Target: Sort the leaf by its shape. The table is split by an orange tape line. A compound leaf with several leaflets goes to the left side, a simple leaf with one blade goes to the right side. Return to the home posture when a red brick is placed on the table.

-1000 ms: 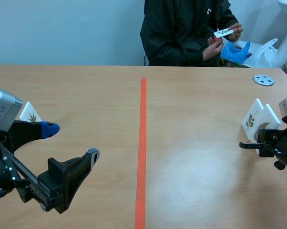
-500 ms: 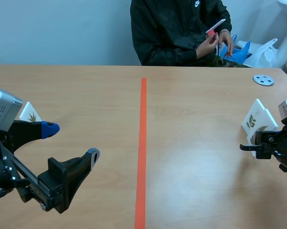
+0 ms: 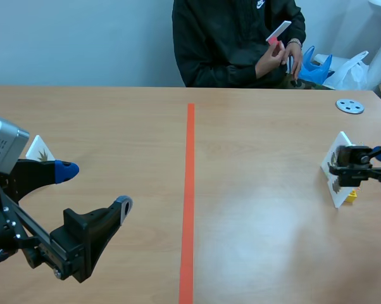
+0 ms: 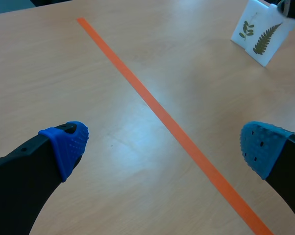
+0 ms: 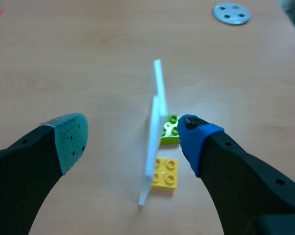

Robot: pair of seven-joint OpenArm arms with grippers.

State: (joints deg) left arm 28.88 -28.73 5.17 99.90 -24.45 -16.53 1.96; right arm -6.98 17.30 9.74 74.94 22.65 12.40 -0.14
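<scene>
Two white leaf cards (image 3: 335, 166) stand upright side by side on the right half of the table, on a green brick (image 5: 170, 132) and a yellow brick (image 5: 164, 178). In the left wrist view the nearer card (image 4: 267, 41) shows a fern-like frond and the farther card (image 4: 246, 27) a sprig of small leaflets. My right gripper (image 5: 133, 137) is open, with the cards (image 5: 155, 127) edge-on between its fingers and untouched. My left gripper (image 3: 94, 188) hangs open over the left half, holding nothing. Another leaf card (image 3: 40, 151) stands behind it.
The orange tape line (image 3: 188, 196) runs down the table's middle. A grey metal disc (image 3: 350, 106) lies at the far right. A person across the table holds a white card with a red base (image 3: 279, 31). Blue and white bags (image 3: 342, 69) sit behind.
My right gripper opened, let go of the card by its base, and rose so its fingers now flank the cards. The person lifted the card in hand. The left arm stayed still.
</scene>
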